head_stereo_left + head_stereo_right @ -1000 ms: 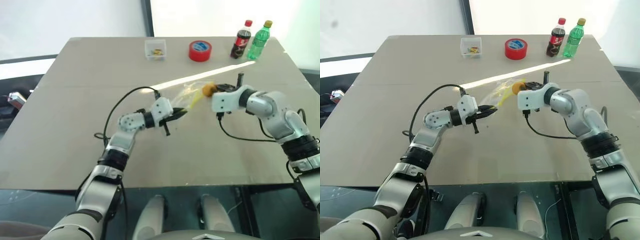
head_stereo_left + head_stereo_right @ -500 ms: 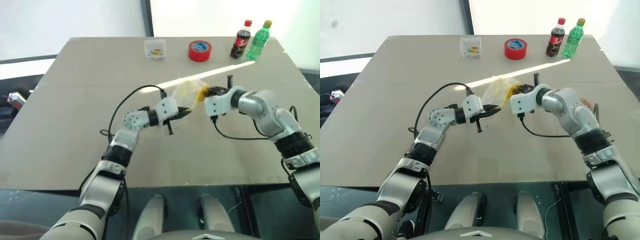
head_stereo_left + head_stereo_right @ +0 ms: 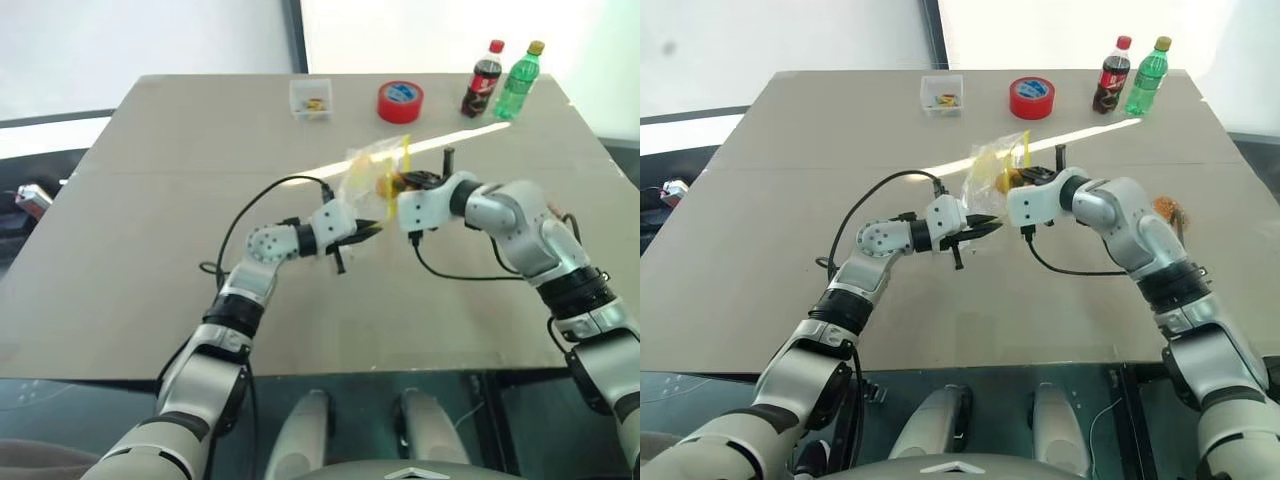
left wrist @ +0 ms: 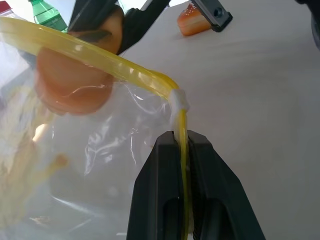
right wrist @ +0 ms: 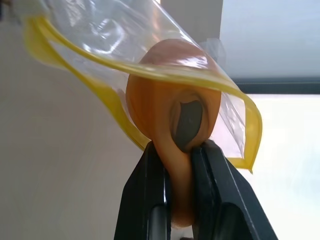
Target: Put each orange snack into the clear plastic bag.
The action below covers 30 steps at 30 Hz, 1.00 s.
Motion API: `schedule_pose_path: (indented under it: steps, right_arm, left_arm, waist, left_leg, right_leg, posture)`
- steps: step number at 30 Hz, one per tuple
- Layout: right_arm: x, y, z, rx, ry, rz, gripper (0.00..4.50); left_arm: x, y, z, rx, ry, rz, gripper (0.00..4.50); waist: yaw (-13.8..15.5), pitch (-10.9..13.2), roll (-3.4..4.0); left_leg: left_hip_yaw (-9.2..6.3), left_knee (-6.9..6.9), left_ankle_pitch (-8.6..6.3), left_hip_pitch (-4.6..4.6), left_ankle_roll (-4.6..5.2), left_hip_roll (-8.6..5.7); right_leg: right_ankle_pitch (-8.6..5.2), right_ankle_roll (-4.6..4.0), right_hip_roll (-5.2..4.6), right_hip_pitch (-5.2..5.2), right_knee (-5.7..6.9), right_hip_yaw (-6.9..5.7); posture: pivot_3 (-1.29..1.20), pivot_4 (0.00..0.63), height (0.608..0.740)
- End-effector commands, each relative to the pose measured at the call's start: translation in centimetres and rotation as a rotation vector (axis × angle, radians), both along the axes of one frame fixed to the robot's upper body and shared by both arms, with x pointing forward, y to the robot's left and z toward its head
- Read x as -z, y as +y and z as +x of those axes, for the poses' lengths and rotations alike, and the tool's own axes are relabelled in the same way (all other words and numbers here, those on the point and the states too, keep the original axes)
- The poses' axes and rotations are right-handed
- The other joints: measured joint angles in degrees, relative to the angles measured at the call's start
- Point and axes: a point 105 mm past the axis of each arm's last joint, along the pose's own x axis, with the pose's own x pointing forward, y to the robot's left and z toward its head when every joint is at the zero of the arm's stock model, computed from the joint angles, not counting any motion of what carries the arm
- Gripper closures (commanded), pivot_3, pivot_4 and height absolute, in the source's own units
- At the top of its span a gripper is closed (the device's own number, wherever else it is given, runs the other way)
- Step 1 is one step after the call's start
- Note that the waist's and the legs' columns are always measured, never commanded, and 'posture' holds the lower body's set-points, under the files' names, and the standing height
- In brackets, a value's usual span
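My left gripper is shut on the yellow seal strip of the clear plastic bag, holding it above the middle of the table. The bag's mouth gapes toward my right gripper. That gripper is shut on one orange snack, whose front end sits inside the yellow rim of the mouth. In the left wrist view the same snack shows through the plastic, past the gripper. A second orange snack lies on the table beside my right forearm.
Along the far edge stand a small clear box, a red tape roll, a cola bottle and a green bottle. Black cables trail from both wrists over the table.
My right gripper has moved left with the orange snack, into the bag's mouth. The bag has swung up from lying slack to standing taller. The left gripper has stayed in place.
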Motion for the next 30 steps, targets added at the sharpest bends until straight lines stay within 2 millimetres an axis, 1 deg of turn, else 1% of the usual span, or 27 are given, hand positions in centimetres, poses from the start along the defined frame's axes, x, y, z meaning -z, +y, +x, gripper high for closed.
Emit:
schedule_pose_path:
  steps: [1, 4, 5, 7, 9, 12, 14, 16, 19, 20, 21, 22, 24, 27, 28, 29, 30]
  right_arm:
    - [-0.9, -0.9, 0.5, 0.018, -0.041, -0.006, 4.35]
    - [-0.9, -1.5, 1.0, 0.037, -0.049, -0.011, 4.35]
    - [-1.0, -1.2, 0.8, 0.021, -0.050, -0.002, 4.35]
    - [-0.7, 0.2, 0.0, -0.049, -0.025, 0.022, 4.35]
    - [-0.1, 0.4, -0.3, -0.066, -0.004, 0.013, 4.35]
    - [0.4, -1.4, 0.8, -0.015, 0.016, -0.012, 4.35]
    - [-0.2, -1.6, 1.0, -0.025, 0.007, -0.001, 4.35]
    - [-0.3, -0.7, 0.5, -0.075, 0.019, 0.017, 4.35]
    - [0.0, 0.2, -0.3, -0.122, 0.043, 0.045, 4.35]
    - [0.0, 0.2, -0.3, -0.123, 0.041, 0.050, 3.92]
    - [0.0, 0.1, -0.2, -0.117, 0.044, 0.053, 3.34]
    - [-0.1, 0.0, -0.2, -0.111, 0.043, 0.057, 3.02]
    - [-0.5, -0.2, -0.2, -0.108, 0.035, 0.068, 2.21]
    - [-0.5, -0.7, -0.4, -0.097, 0.049, 0.077, 0.63]
    - [-0.5, -1.0, -0.6, -0.089, 0.065, 0.094, 0.24]
    - [-0.6, -1.2, -0.8, -0.079, 0.080, 0.111, 0.05]
    - [-0.7, -1.4, -0.9, -0.073, 0.090, 0.123, 0.05]
  left_arm:
    - [-2.2, -0.7, -0.1, 0.024, -0.036, -0.080, 4.50]
    - [-2.7, -1.0, -0.4, 0.036, -0.038, -0.111, 4.50]
    - [-2.8, -1.0, -0.5, 0.038, -0.040, -0.116, 4.50]
    - [-2.7, -1.0, -0.7, 0.043, -0.048, -0.120, 4.50]
    - [-2.7, -1.0, -0.9, 0.051, -0.061, -0.121, 4.50]
    - [-2.9, -1.1, -1.3, 0.072, -0.091, -0.108, 4.50]
    - [-3.1, -1.1, -1.3, 0.071, -0.095, -0.119, 4.50]
    - [-3.2, -1.0, -1.3, 0.068, -0.101, -0.126, 4.50]
    - [-3.1, -0.9, -1.3, 0.056, -0.115, -0.136, 4.50]
    - [-3.1, -0.9, -1.2, 0.046, -0.122, -0.139, 4.50]
    - [-3.1, -0.7, -1.0, 0.035, -0.127, -0.143, 4.50]
    - [-3.1, -0.6, -0.8, 0.021, -0.129, -0.145, 4.50]
    - [-3.0, -0.3, -0.6, 0.005, -0.132, -0.145, 4.50]
    - [-2.8, 0.0, -0.4, -0.006, -0.133, -0.148, 4.50]
    - [-2.8, 0.1, -0.3, -0.015, -0.127, -0.158, 4.50]
    - [-2.7, 0.1, -0.2, -0.024, -0.121, -0.167, 4.50]
    - [-2.7, 0.2, -0.1, -0.031, -0.117, -0.173, 4.50]
  waist:
    - [0.0, 0.0, 0.00]
    - [0.0, 0.0, 0.00]
    - [0.0, 0.0, 0.00]
    - [-0.3, 0.0, 0.00]
    - [-0.5, 0.0, 0.00]
    - [-0.2, 0.0, 0.00]
    - [0.1, 0.0, 0.00]
    - [0.1, 0.0, 0.00]
    - [-0.3, 0.0, 0.00]
    - [-0.3, 0.0, 0.00]
    - [-0.3, 0.0, 0.00]
    - [-0.2, 0.0, 0.00]
    - [-0.1, 0.0, 0.00]
    - [-0.1, 0.0, 0.00]
    - [-0.1, 0.0, 0.00]
    - [0.0, 0.0, 0.00]
    - [0.0, 0.0, 0.00]
  left_leg:
    - [0.00, 0.00, 0.00, 0.00, 0.00, 0.00]
    - [-0.01, 0.00, 0.00, 0.00, 0.00, 0.00]
    - [-0.01, 0.00, 0.00, 0.00, 0.00, 0.00]
    - [0.01, 0.00, 0.00, 0.00, 0.00, 0.01]
    - [0.04, -0.01, 0.00, 0.03, 0.00, 0.05]
    - [0.02, -0.01, 0.00, 0.03, 0.00, 0.04]
    - [0.03, 0.02, 0.00, 0.02, 0.00, 0.01]
    - [0.02, 0.02, 0.00, 0.02, 0.00, -0.02]
    - [0.02, 0.02, 0.00, 0.02, 0.00, 0.02]
    - [0.03, 0.02, 0.00, 0.02, 0.00, 0.02]
    - [0.02, 0.02, 0.00, 0.02, 0.00, 0.03]
    - [0.02, 0.02, 0.00, 0.02, 0.00, 0.03]
    - [0.02, 0.02, 0.00, 0.02, 0.00, 0.03]
    - [0.02, 0.03, 0.00, 0.02, 0.00, 0.02]
    - [0.02, 0.02, 0.00, 0.02, 0.00, 0.01]
    - [0.01, 0.02, 0.00, 0.02, 0.00, 0.02]
    - [0.00, 0.02, 0.00, 0.02, 0.00, 0.02]
  right_leg:
    - [0.00, 0.00, 0.00, 0.00, 0.00, 0.00]
    - [0.00, 0.00, 0.00, 0.00, 0.00, 0.00]
    - [0.00, 0.00, 0.00, 0.00, 0.00, 0.00]
    - [0.00, 0.00, 0.01, -0.01, 0.00, 0.01]
    - [0.00, 0.00, 0.04, -0.02, 0.01, 0.05]
    - [0.00, -0.01, 0.04, -0.02, 0.04, 0.05]
    - [0.00, 0.00, 0.01, 0.00, 0.03, 0.05]
    - [0.00, 0.00, -0.01, 0.01, 0.03, 0.05]
    - [0.00, 0.00, 0.01, 0.00, 0.03, 0.05]
    - [0.00, 0.00, 0.02, -0.01, 0.04, 0.05]
    - [0.00, -0.01, 0.03, -0.02, 0.04, 0.05]
    - [0.00, -0.01, 0.03, -0.02, 0.05, 0.05]
    - [0.00, 0.00, 0.03, -0.01, 0.06, 0.05]
    - [0.00, 0.00, 0.01, -0.01, 0.06, 0.05]
    - [0.00, 0.00, 0.02, -0.01, 0.06, 0.05]
    - [0.00, 0.00, 0.02, -0.01, 0.06, 0.04]
    - [0.00, 0.00, 0.02, -0.01, 0.05, 0.04]
  posture:
    - [0.00, 0.150, 0.740]
    - [0.00, 0.150, 0.740]
    - [0.00, 0.150, 0.740]
    - [0.00, 0.150, 0.740]
    - [0.00, 0.150, 0.740]
    - [0.00, 0.150, 0.740]
    - [0.00, 0.150, 0.740]
    - [0.00, 0.150, 0.740]
    - [0.00, 0.150, 0.740]
    - [0.00, 0.150, 0.740]
    - [0.00, 0.150, 0.740]
    - [0.00, 0.150, 0.740]
    - [0.00, 0.150, 0.740]
    - [0.00, 0.150, 0.740]
    - [0.00, 0.150, 0.740]
    - [0.00, 0.150, 0.740]
    - [0.00, 0.150, 0.740]
